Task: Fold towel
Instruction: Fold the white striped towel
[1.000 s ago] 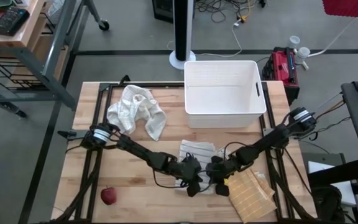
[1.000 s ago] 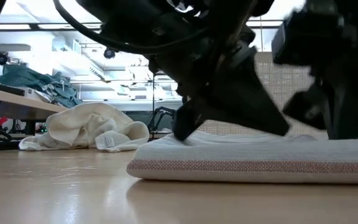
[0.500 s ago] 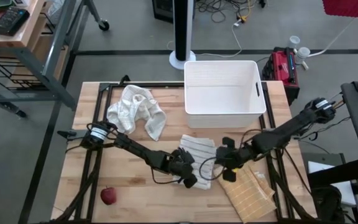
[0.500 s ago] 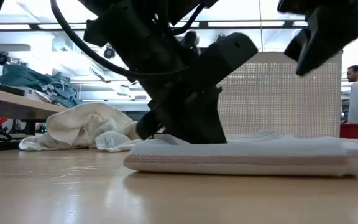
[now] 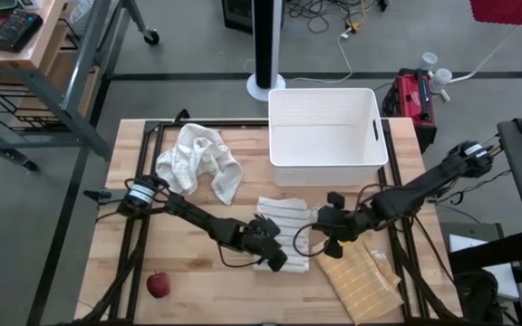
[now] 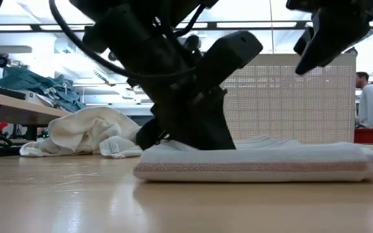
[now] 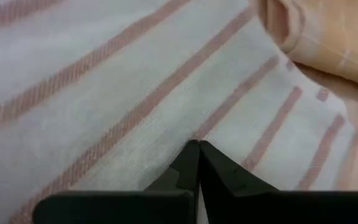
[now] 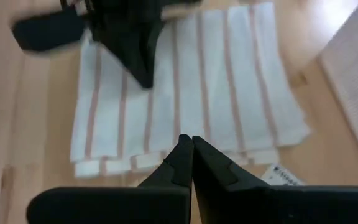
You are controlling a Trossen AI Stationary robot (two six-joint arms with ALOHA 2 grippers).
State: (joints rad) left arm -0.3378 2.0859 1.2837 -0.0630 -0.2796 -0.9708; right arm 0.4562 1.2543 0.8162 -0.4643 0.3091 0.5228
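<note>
A folded white towel with reddish stripes (image 5: 288, 225) lies flat on the wooden table, near the middle; it also shows in the low view (image 6: 251, 162). My left gripper (image 5: 276, 258) is shut, and its tips rest on the towel's top (image 7: 196, 144). My right gripper (image 5: 326, 244) is also shut. It hangs in the air above the towel's right side (image 8: 187, 138), touching nothing, and shows high up in the low view (image 6: 306, 61). My left gripper presses its shut fingertips (image 7: 191, 158) down on the towel's top layer (image 7: 166, 118), toward the towel's near-left part. The fingers slant down from the table's left side. The towel stays flat on the table under them.
A crumpled white towel (image 5: 199, 161) lies at the far left and a white bin (image 5: 326, 136) stands at the far middle. An orange checked cloth (image 5: 362, 282) lies by the near right edge. A red apple (image 5: 159, 285) sits at the near left.
My right gripper has lifted off the striped towel and moved toward the table's far side, staying shut. My left gripper has stayed down on the towel, rolling a little and shifting slightly toward the far edge. The towel's right end now lies uncovered.
</note>
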